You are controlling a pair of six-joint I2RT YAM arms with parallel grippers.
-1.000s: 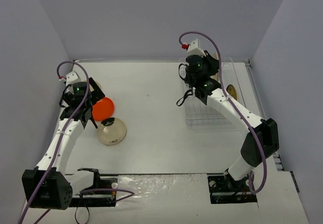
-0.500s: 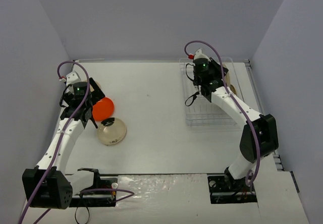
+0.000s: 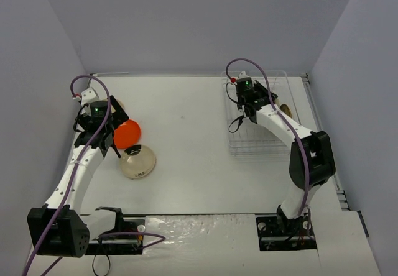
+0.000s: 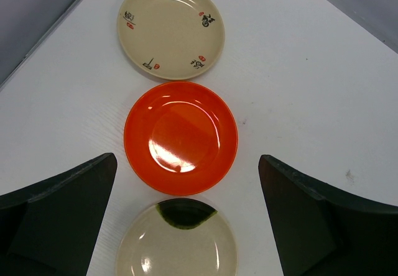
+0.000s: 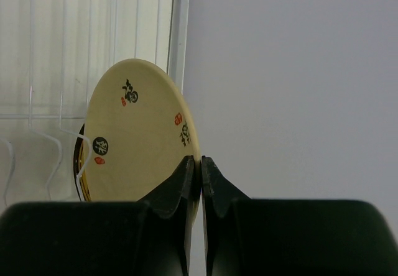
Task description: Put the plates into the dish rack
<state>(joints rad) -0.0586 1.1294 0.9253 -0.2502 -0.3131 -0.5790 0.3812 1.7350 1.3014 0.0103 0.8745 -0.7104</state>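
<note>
My right gripper point(image 5: 200, 164) is shut on the rim of a cream plate with black and red marks point(image 5: 140, 133), held on edge over the clear wire dish rack point(image 5: 37, 136). A dark brown plate with a yellow edge point(image 5: 81, 179) stands in the rack just behind it. In the top view the right gripper point(image 3: 258, 97) is over the rack's point(image 3: 261, 140) far part. My left gripper point(image 4: 186, 220) is open above an orange-red plate point(image 4: 180, 137), a cream marked plate point(image 4: 171, 28) and a tan plate with a dark green patch point(image 4: 177, 242), all flat on the table.
The orange plate point(image 3: 127, 134) and tan plate point(image 3: 138, 162) lie at the table's left side, close to the left wall. The rack stands at the back right, near the right wall and the table's metal edge point(image 5: 180, 33).
My right wrist has swung right and down over the rack's far part with the cream plate in it. The left arm has not moved.
</note>
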